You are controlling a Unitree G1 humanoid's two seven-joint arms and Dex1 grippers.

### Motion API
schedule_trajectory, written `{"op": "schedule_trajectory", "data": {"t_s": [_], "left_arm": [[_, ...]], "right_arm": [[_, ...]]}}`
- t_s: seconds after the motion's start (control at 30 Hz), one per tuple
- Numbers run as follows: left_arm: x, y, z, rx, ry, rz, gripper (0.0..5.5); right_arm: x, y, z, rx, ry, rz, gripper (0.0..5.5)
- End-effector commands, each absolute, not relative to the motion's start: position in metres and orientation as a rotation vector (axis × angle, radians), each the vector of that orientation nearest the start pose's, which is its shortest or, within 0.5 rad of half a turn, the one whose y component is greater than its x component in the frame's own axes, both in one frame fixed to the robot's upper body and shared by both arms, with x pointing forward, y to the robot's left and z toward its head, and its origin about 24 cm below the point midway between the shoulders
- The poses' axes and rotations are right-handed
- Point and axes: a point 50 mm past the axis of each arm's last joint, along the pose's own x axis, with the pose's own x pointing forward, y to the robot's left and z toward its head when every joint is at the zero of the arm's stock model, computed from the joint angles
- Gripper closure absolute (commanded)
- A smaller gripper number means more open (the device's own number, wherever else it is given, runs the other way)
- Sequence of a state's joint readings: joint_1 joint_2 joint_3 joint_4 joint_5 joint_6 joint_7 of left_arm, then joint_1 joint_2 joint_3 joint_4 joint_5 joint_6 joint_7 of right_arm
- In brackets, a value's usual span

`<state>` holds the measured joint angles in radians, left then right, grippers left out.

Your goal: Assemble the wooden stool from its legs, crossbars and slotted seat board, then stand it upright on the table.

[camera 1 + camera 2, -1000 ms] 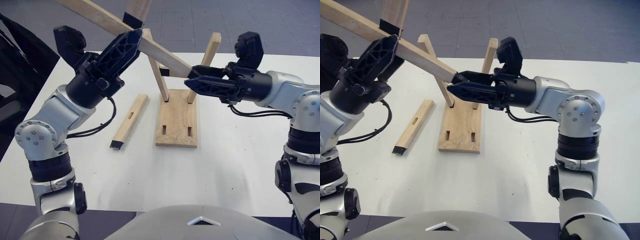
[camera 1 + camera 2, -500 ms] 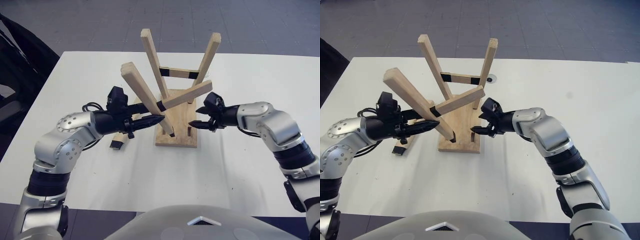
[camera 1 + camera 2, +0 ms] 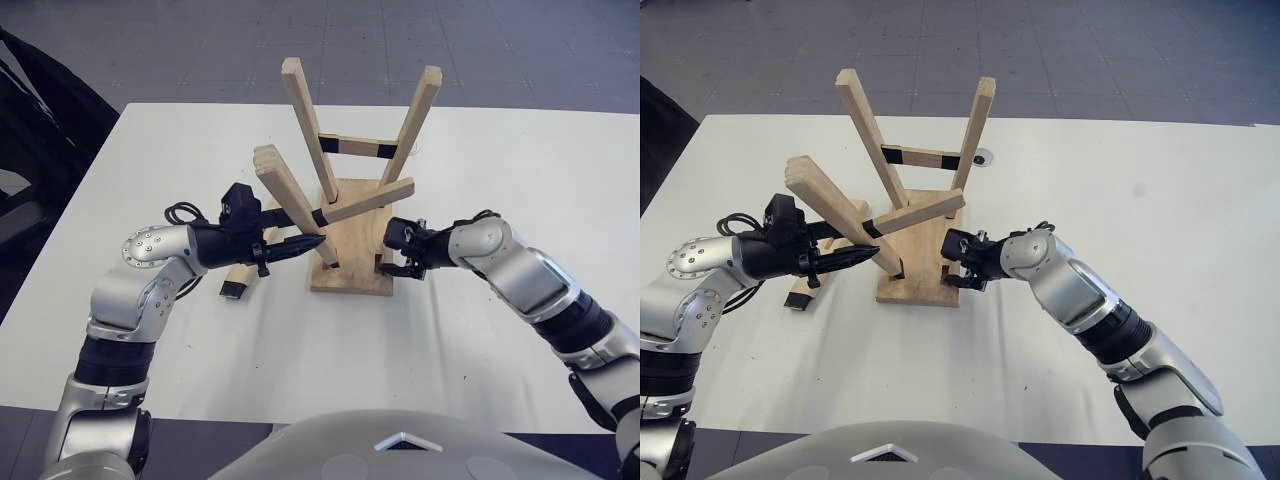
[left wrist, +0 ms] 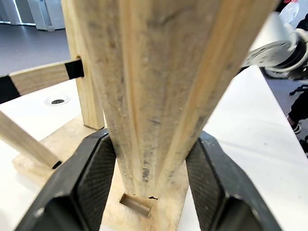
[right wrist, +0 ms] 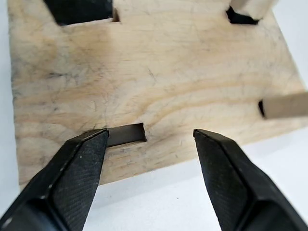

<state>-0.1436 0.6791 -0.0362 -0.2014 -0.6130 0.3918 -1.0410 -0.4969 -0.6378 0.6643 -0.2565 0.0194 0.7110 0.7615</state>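
The left claw (image 3: 312,241) clamps a leg (image 3: 283,190) at centre-left of the frame, its foot over a near slot (image 4: 136,204) of the seat board (image 3: 352,275) mid-frame. The right claw (image 3: 392,256), spread wide, straddles the board's right edge; it should steady the board while the leg drops in squarely

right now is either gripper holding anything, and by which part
The left gripper clamps a wooden leg near its lower end, above the seat board. The right gripper is open at the board's edge, holding nothing.
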Motion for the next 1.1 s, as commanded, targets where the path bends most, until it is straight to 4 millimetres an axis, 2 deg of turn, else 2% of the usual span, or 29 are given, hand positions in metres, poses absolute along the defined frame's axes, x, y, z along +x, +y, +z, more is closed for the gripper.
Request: {"op": "schedule_trajectory", "data": {"t_s": [0.03, 0.13, 0.23, 0.47, 0.77, 1.1], "left_arm": [[0.245, 0.186, 0.123, 0.079, 0.144, -1.244, 3.39], [0.247, 0.184, 0.123, 0.087, 0.136, -1.27, 3.39], [0.247, 0.181, 0.122, 0.076, 0.126, -1.287, 3.39], [0.244, 0.164, 0.122, -0.013, 0.103, -1.302, 3.39], [0.249, 0.172, 0.112, 0.035, 0.142, -1.251, 3.39], [0.24, 0.172, 0.082, 0.006, 0.293, -1.227, 3.41]], "right_arm": [[0.256, -0.11, 0.077, -1.104, 0.441, 1.227, 2.25], [0.26, -0.124, 0.073, -1.232, 0.421, 1.241, 2.25], [0.263, -0.128, 0.073, -1.248, 0.411, 1.246, 2.25], [0.265, -0.123, 0.074, -1.223, 0.381, 1.247, 2.25], [0.264, -0.122, 0.076, -1.218, 0.37, 1.249, 2.25], [0.265, -0.12, 0.077, -1.225, 0.351, 1.236, 2.25]]}}
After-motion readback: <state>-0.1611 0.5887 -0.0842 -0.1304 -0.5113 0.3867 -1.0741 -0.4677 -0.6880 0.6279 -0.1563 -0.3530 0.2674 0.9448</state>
